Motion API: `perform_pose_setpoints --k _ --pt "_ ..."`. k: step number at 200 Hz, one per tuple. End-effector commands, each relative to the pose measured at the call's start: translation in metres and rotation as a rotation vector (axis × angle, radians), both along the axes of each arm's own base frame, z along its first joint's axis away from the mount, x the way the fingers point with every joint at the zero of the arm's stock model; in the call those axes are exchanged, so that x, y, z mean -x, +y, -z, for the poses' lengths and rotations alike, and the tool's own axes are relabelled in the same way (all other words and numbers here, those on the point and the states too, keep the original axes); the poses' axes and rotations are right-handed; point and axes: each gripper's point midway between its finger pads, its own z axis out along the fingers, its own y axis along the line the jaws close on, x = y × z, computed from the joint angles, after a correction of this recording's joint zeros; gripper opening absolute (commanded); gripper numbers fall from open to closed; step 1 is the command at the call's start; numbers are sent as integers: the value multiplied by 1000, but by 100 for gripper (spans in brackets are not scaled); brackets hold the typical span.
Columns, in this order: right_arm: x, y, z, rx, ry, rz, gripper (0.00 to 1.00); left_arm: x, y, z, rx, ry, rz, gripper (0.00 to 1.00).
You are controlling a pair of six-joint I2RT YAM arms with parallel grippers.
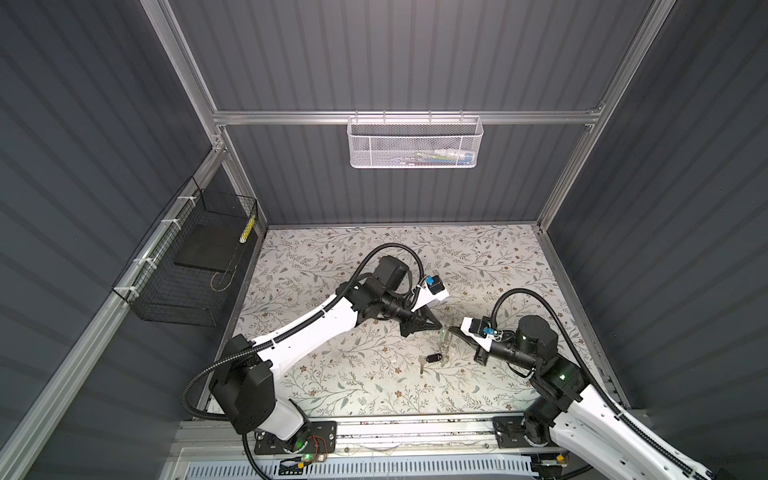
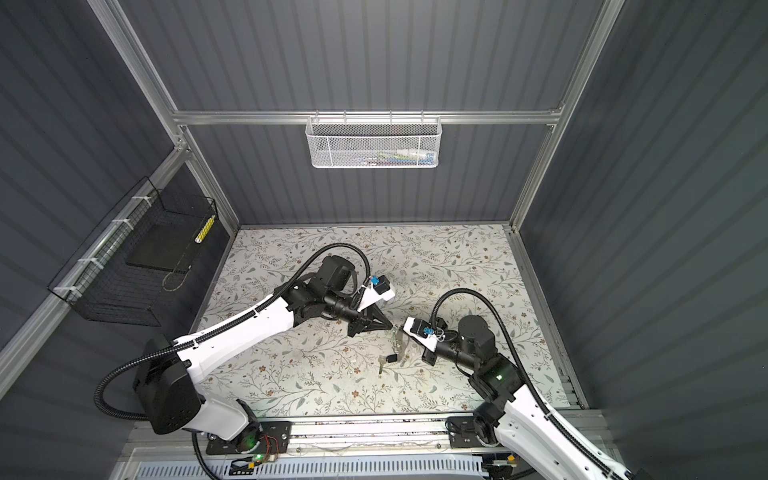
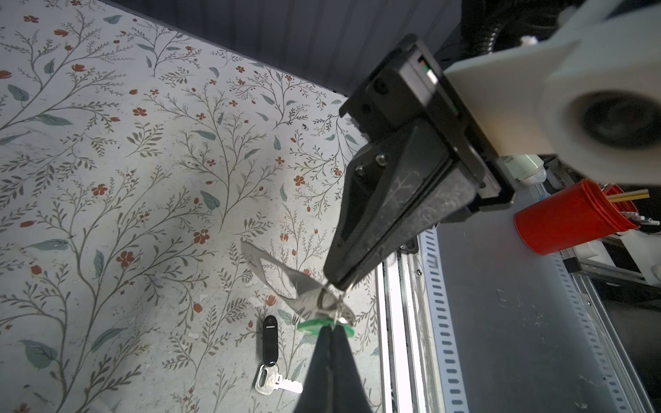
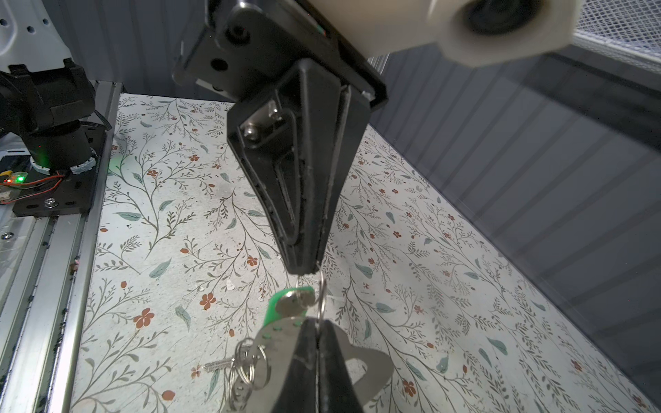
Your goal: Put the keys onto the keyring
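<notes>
Clamping the keyring (image 4: 279,338), right jaws face left jaws pinched on a metal ring (image 4: 323,296).

Right gripper (image 4: 316,345) clamps the grey keyring (image 4: 372,368); facing it, left gripper (image 4: 304,267) pinches the green-tagged key (image 4: 277,309) by its ring above a floral tabletop (image 4: 171,250).

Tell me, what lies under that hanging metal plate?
On the floral table below the keyring lies the black-tagged key, untouched. The green-tagged key is up at the plate's rim, not under it. The spot directly beneath is covered by the plate and the right gripper.
</notes>
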Motion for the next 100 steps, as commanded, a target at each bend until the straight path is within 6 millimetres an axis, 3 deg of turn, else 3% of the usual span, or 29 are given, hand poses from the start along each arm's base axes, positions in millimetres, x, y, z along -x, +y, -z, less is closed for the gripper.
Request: perform_pose_setpoints --k 1,65,100 --pt "6 5 -5 -22 -22 -43 0 -6 4 -3 21 15 -28 0" --pt "6 5 -8 -39 -34 -41 0 -4 6 1 30 70 -21 0" --pt "3 5 -21 -103 -73 -25 0 1 6 9 20 110 -1 0"
